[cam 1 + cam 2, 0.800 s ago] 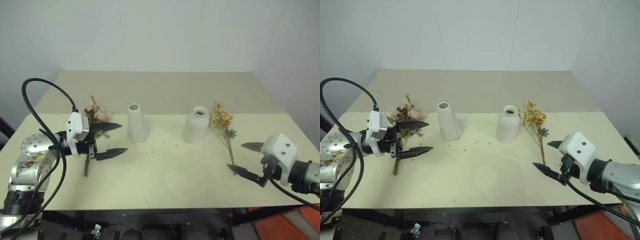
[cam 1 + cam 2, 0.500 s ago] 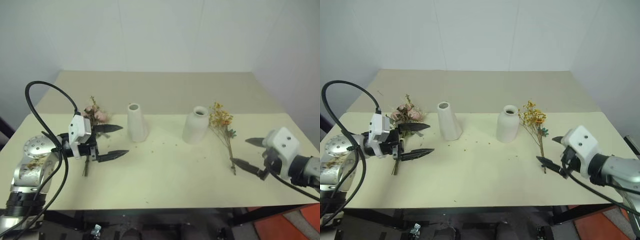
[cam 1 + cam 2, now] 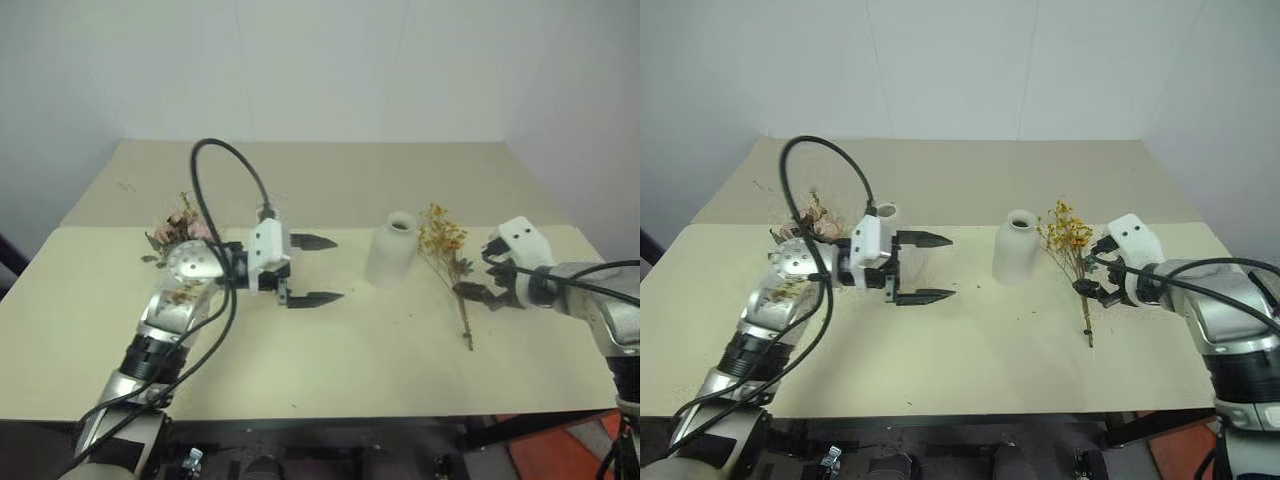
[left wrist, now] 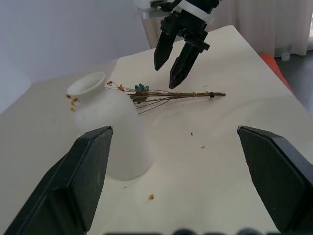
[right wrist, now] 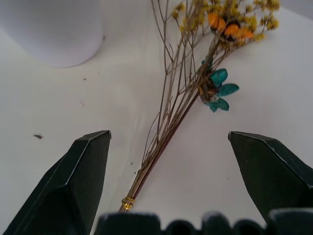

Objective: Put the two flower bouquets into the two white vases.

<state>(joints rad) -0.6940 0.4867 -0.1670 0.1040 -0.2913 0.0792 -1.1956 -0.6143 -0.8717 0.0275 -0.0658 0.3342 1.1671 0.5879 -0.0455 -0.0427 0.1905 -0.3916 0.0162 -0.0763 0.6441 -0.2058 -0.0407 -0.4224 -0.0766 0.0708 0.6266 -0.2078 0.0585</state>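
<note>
Right wrist view: black fingers of right gripper (image 5: 168, 191) spread wide, poised over thin-stemmed yellow-orange dried bouquet (image 5: 186, 88) lying on table beside squat white ceramic vase (image 3: 392, 250). Left gripper (image 3: 318, 270) likewise agape, empty.

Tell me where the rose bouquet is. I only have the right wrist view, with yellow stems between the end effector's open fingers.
Observer: The pink rose bouquet lies on the table, on your left, behind the left arm.
Operator: Is the left end effector holding anything?
Observer: No. The left end effector is open and empty, pointing toward the squat vase.
Operator: And the tall vase?
Observer: The tall vase stands behind that end effector, its rim showing above it.
</note>
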